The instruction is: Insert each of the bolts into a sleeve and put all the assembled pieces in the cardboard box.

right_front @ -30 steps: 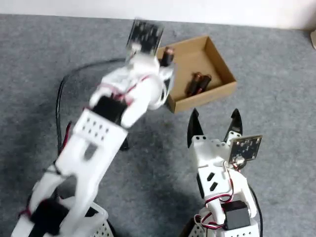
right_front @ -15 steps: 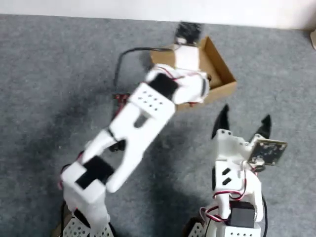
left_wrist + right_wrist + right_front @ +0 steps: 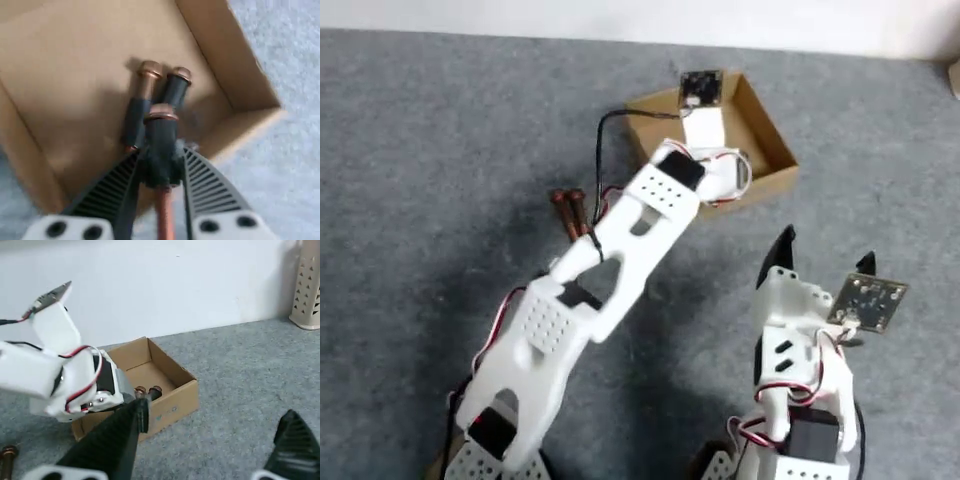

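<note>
We are seeing a copper-coloured bolt in a dark cylindrical sleeve (image 3: 160,142) being pinched between the black ribbed fingers of the left gripper (image 3: 161,159). The gripper is hanging over the open brown cardboard box (image 3: 227,55). The bolt's bare shank is sticking out of the sleeve toward the wrist, and its head is pointing into the box. Two more sleeved copper bolts (image 3: 175,92) are lying side by side on the box floor, just beyond the held one. Out on the grey carpet (image 3: 430,140), two bare copper bolts (image 3: 570,212) are lying together beside the left arm (image 3: 620,250), apart from the box. The right gripper (image 3: 825,250) is hanging above the carpet, well away from the box, with its fingers spread wide.
</note>
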